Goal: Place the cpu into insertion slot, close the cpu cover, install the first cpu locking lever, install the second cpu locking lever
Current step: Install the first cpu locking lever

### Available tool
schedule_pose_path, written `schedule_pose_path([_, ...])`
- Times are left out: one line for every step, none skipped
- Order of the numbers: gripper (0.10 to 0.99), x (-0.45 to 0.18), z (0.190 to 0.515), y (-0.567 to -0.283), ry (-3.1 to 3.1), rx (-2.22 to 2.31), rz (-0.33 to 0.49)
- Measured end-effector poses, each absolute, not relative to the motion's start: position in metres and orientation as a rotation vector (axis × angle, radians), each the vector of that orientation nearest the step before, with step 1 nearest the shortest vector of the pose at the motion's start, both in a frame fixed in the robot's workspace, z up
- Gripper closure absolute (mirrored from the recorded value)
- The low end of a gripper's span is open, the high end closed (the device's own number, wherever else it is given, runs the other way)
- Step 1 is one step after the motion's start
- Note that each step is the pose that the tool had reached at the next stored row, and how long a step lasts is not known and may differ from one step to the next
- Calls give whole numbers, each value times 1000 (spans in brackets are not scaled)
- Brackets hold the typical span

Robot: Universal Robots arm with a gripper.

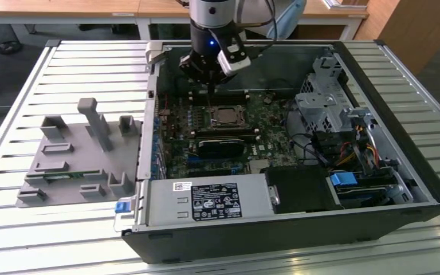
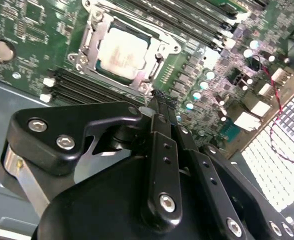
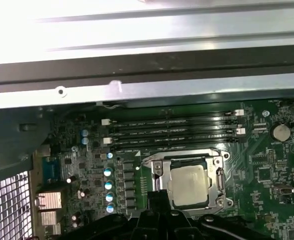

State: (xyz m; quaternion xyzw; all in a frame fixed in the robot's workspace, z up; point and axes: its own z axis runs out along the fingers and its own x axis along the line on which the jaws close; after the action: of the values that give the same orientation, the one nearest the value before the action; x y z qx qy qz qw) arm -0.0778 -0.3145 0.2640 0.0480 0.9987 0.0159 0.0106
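Slatted grey metal table (image 1: 21, 240). Silver-beige square cpu (image 1: 224, 117) lying five o'clock of black gripper (image 1: 207, 85), apart. Jaws pressed together, empty.

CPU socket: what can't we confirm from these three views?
1. Levers: whether they are latched or free cannot be told. In the exterior view the socket is too small.
2. Socket's near edge: hidden by the gripper in the first wrist view.
3. Cover: in the second wrist view its nearest corner meets the gripper's tip, so whether the jaws touch it cannot be told.
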Motion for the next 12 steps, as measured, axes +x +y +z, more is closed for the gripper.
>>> schedule_pose_path([980,-80,264,-315,3116,150,50])
schedule_pose_path([980,-82,263,-315,3116,150,50])
schedule_pose_path([980,-84,263,-315,3116,150,50])
schedule_pose_path([980,-87,263,-314,3116,150,50])
schedule_pose_path([980,-89,263,-314,3116,150,50])
schedule_pose_path([980,-90,263,-314,3116,150,51])
schedule_pose_path([980,-91,262,-314,3116,150,50])
schedule_pose_path([980,-92,262,-313,3115,150,50])
schedule_pose_path([980,-93,262,-313,3115,150,50])
schedule_pose_path([980,-94,262,-312,3115,150,50])
schedule_pose_path([980,-95,262,-311,3115,150,50])
schedule_pose_path([980,-96,261,-310,3115,150,50])
